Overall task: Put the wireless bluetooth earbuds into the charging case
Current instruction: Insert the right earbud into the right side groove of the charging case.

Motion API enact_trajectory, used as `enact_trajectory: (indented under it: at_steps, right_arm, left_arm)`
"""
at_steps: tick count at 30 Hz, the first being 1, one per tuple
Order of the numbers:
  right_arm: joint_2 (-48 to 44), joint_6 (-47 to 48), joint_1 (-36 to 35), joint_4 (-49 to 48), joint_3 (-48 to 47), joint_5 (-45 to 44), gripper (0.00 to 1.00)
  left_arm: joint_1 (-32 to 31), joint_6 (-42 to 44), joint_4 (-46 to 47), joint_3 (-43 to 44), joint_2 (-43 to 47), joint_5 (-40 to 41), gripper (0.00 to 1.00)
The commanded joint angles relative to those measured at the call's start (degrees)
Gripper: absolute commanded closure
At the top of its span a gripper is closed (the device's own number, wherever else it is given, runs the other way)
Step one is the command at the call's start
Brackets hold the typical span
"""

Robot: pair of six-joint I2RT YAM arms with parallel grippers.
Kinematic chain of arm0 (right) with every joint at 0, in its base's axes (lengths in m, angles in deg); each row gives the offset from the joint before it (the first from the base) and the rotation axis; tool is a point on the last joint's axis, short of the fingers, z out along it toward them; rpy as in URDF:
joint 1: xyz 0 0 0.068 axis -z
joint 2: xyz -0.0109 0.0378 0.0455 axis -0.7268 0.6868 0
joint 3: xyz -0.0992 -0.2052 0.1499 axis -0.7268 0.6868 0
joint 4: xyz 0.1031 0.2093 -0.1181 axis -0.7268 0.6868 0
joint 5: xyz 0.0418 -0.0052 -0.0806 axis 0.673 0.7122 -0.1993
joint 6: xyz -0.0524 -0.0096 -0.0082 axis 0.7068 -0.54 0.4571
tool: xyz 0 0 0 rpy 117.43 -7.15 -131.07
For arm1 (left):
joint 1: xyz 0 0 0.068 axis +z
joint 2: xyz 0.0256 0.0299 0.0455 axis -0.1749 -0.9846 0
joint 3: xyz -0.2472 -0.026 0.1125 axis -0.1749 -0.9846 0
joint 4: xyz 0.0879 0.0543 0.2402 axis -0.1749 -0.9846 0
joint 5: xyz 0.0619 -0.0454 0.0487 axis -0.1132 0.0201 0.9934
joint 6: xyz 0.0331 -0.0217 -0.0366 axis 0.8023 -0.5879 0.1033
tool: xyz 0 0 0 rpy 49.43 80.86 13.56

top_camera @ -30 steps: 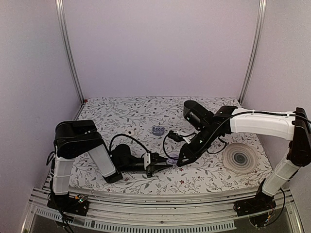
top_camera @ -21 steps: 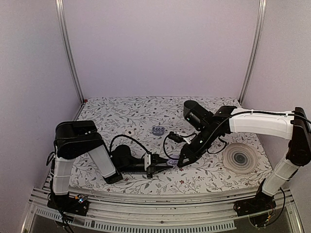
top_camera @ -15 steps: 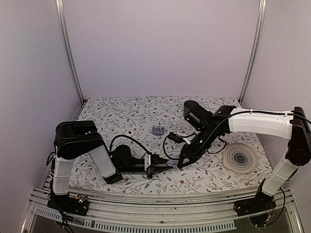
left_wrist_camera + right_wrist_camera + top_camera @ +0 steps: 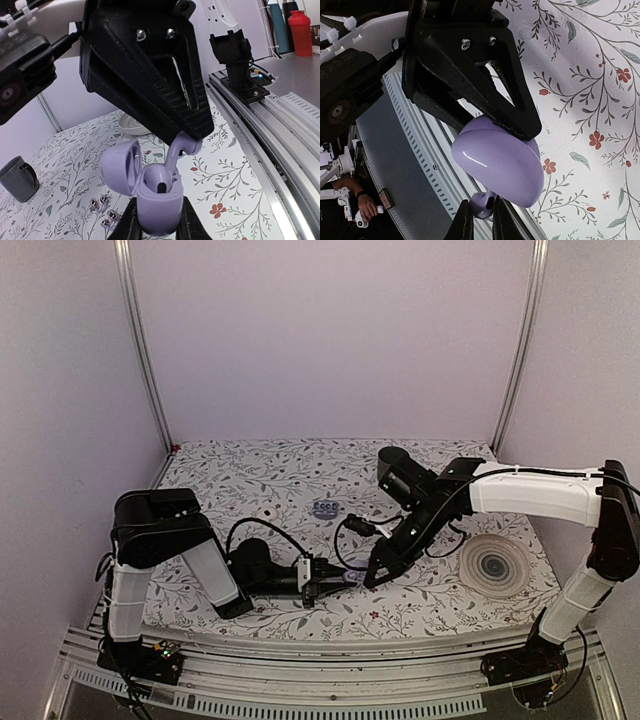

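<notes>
Above table (image 4: 250, 470), near front: my left gripper (image 4: 157, 226) clamped on case (image 4: 159, 197) flanks, lid open. Right gripper (image 4: 480, 220) pinches earbud (image 4: 184, 146) at socket. I judge case light, glossy, slippery, hinge delicate; grip base low.

— Where's the case (image 4: 352, 577)?
— Over the table's (image 4: 250, 465) near half, clamped between the left gripper's (image 4: 335, 581) fingers, lid (image 4: 120, 167) tipped back toward the mug (image 4: 325, 508).
— And the earbud (image 4: 181, 148)?
— Just above the case's rim, pinched in the right gripper (image 4: 372, 578), whose arm lies toward 2 o'clock.
— Around the case?
— Mug at 1 o'clock, round piece (image 4: 265, 512) at 10, disc (image 4: 495, 565) out at 3, well apart.
</notes>
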Motion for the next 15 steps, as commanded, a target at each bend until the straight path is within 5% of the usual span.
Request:
enact_trajectory:
  at_steps: [1,15]
  right_arm:
    - [1.45,0.87,-1.08,-1.36,-1.12,2.02,0.93]
    - [2.81,0.55,-1.19,-0.95,-1.26,1.14,0.93]
  left_arm:
    - [-1.27,0.19,16.65,1.66,-0.62,-0.67,1.0]
    - [-2.59,2.44,16.64,0.19,0.31,-1.29,1.0]
